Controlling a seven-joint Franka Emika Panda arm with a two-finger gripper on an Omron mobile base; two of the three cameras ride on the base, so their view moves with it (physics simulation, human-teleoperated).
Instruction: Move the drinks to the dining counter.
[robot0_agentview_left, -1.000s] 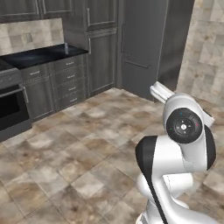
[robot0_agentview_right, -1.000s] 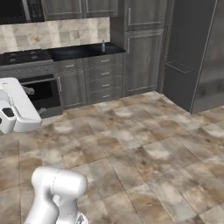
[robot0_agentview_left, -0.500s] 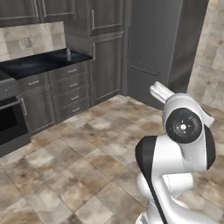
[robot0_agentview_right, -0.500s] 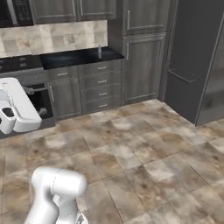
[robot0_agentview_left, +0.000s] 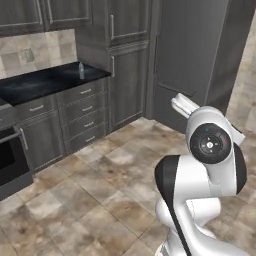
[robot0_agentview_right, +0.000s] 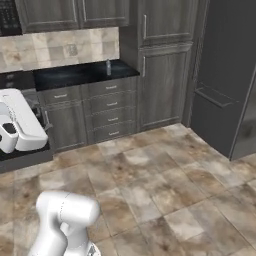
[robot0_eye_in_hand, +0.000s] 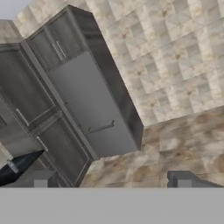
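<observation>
A slim clear bottle (robot0_agentview_left: 81, 70), one of the drinks, stands upright near the right end of the black counter with drawers (robot0_agentview_left: 45, 82). It is the same bottle (robot0_agentview_right: 108, 66) in the right base view, against the tile backsplash, and it lies small at the lower left of the hand view (robot0_eye_in_hand: 12, 166). My gripper (robot0_eye_in_hand: 112, 181) is open, its two fingertips (robot0_eye_in_hand: 41, 179) far apart with nothing between them. It hangs high over the floor, far from the bottle. The dining counter is out of view.
Tall dark cabinets (robot0_agentview_right: 162, 75) and a dark fridge (robot0_agentview_left: 200, 55) stand right of the counter. An oven (robot0_agentview_left: 10, 160) sits beside its left end. Tan floor tiles (robot0_agentview_right: 165, 180) stretch open between the base and the cabinets.
The whole picture has shifted: the base has moved, and the counter, cabinets and fridge now look larger and nearer. The arm keeps its pose and the jaws stay open.
</observation>
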